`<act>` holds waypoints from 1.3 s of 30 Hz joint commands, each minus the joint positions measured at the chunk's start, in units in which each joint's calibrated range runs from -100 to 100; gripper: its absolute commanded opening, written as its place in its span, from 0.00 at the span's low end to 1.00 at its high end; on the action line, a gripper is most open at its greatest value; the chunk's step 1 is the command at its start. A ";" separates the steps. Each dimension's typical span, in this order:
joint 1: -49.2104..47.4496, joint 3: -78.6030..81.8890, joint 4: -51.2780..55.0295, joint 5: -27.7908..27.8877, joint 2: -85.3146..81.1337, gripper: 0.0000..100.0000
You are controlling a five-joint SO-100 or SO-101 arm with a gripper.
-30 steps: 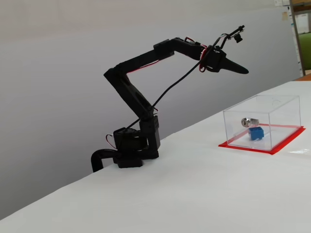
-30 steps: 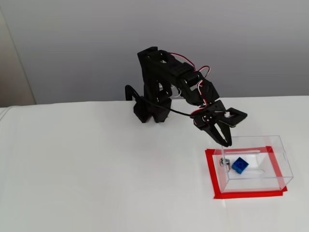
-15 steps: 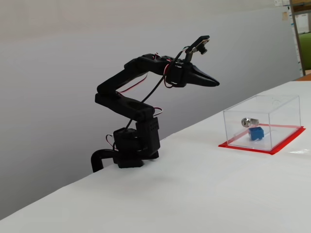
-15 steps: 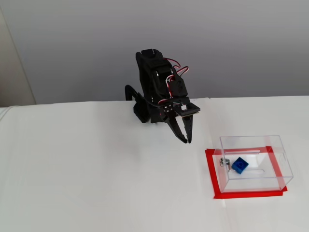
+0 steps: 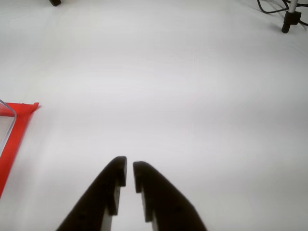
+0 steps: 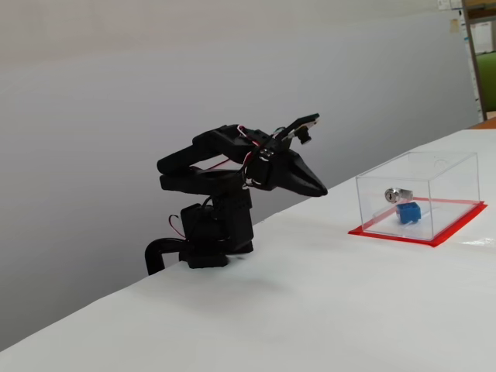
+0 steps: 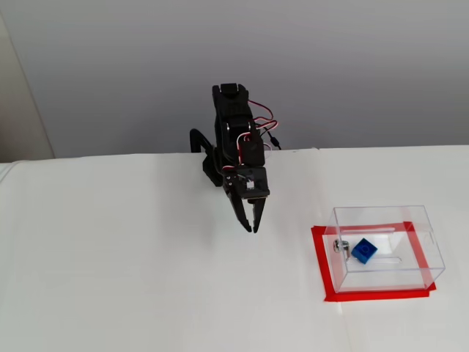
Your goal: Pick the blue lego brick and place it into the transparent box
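The blue lego brick (image 6: 408, 212) (image 7: 364, 251) lies inside the transparent box (image 6: 446, 194) (image 7: 425, 242), which stands on a red base. In the wrist view only a corner of the box (image 5: 6, 111) and its red base (image 5: 14, 139) show at the left edge; the brick is out of that view. My gripper (image 5: 130, 168) (image 6: 319, 189) (image 7: 251, 226) is folded back near the arm's base, well apart from the box, hanging above bare table. Its two black fingers stand almost together with a thin gap and nothing between them.
A small silver metal cylinder (image 6: 397, 194) (image 7: 340, 246) lies in the box beside the brick. The white table's (image 7: 132, 279) back edge meets a grey wall. A dark stand foot (image 5: 290, 19) with cables sits at the wrist view's top right.
The arm has drawn back from above the box and folded down toward its base. The gripper moved left, away from the box, and lower. Brick and cylinder stayed in the box.
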 commanded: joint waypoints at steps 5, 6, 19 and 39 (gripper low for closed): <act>4.52 12.40 -0.91 -0.24 -13.53 0.01; 4.82 13.12 -0.91 -0.24 -13.87 0.01; 5.63 21.35 -1.52 0.18 -13.61 0.01; 6.96 21.35 9.10 -1.18 -13.70 0.01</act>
